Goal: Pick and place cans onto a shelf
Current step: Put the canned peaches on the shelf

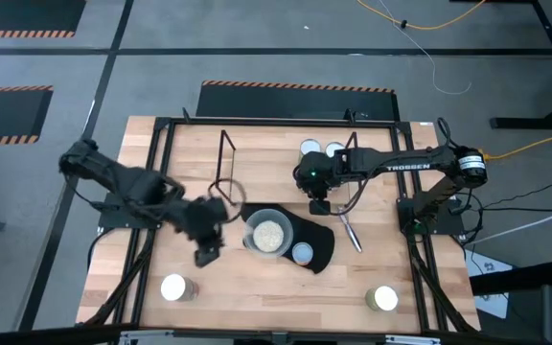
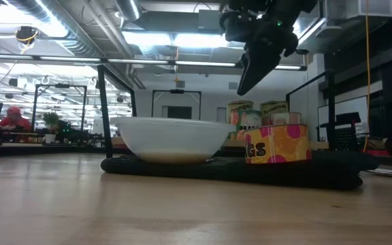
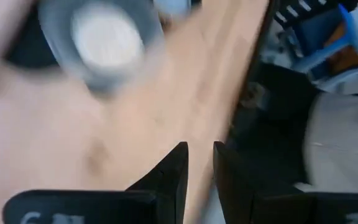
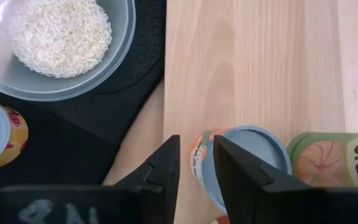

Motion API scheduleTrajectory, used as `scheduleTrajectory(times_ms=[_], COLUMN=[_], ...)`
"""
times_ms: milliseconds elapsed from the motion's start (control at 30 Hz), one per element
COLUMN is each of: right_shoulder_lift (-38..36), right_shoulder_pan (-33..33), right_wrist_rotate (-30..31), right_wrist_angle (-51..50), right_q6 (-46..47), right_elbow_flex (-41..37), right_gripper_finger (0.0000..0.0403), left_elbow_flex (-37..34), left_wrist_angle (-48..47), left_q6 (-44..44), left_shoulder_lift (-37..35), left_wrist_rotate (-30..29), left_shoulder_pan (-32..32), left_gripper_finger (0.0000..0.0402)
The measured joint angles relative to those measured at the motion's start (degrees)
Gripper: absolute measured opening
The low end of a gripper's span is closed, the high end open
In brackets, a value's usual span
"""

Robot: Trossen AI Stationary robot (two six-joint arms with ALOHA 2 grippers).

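Note:
Several cans stand apart on the wooden table: one on the black mat (image 1: pixel 302 252), two at the far side (image 1: pixel 311 149) (image 1: pixel 334 149), and two near the front edge (image 1: pixel 175 287) (image 1: pixel 384 298). The shelf (image 1: pixel 226 165) shows as a wooden board between thin black frames at its left and right ends. My right gripper (image 1: pixel 319 203) is part open and empty, raised high above the table (image 2: pixel 245 83). In the right wrist view its fingers (image 4: pixel 196 163) hang over a blue-lidded can (image 4: pixel 247 158) beside an orange-labelled can (image 4: pixel 334 158). My left gripper (image 1: pixel 207 253) is part open and empty, left of the bowl; its wrist view (image 3: pixel 199 158) is blurred.
A clear bowl of pale grains (image 1: pixel 267 233) sits on the black mat (image 1: pixel 319 240) at the table's middle, and also shows in the low view (image 2: pixel 175 139). A metal utensil (image 1: pixel 351 231) lies right of the mat. Bare wood lies along the front edge between the two near cans.

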Motion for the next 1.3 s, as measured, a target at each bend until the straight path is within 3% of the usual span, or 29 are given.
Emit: scheduleTrajectory(times_ms=[100, 300, 500, 1300], right_shoulder_lift=[0.00, -0.02, -0.03, -0.09], right_shoulder_pan=[0.02, 0.02, 0.01, 0.02], right_wrist_rotate=[0.00, 0.02, 0.02, 0.04], right_wrist_angle=[-0.12, -0.30, -0.30, -0.08], right_q6=[-0.01, -1.57, -1.68, -1.57], right_elbow_flex=[0.00, -0.02, -0.02, -0.07], right_gripper_finger=[0.0101, 0.0101, 0.0101, 0.0101], left_elbow_flex=[0.40, 0.41, 0.43, 0.40], left_wrist_angle=[-0.47, -0.29, -0.44, -1.21], left_q6=[-13.41, -30.61, -40.81, -44.31], left_shoulder_lift=[-0.01, 0.94, 0.87, 4.36], left_wrist_rotate=[2.67, 1.44, 0.76, 0.25], left_shoulder_pan=[-5.03, -11.20, -13.16, -13.08], left_gripper_finger=[0.0069, 0.0069, 0.0069, 0.0101])
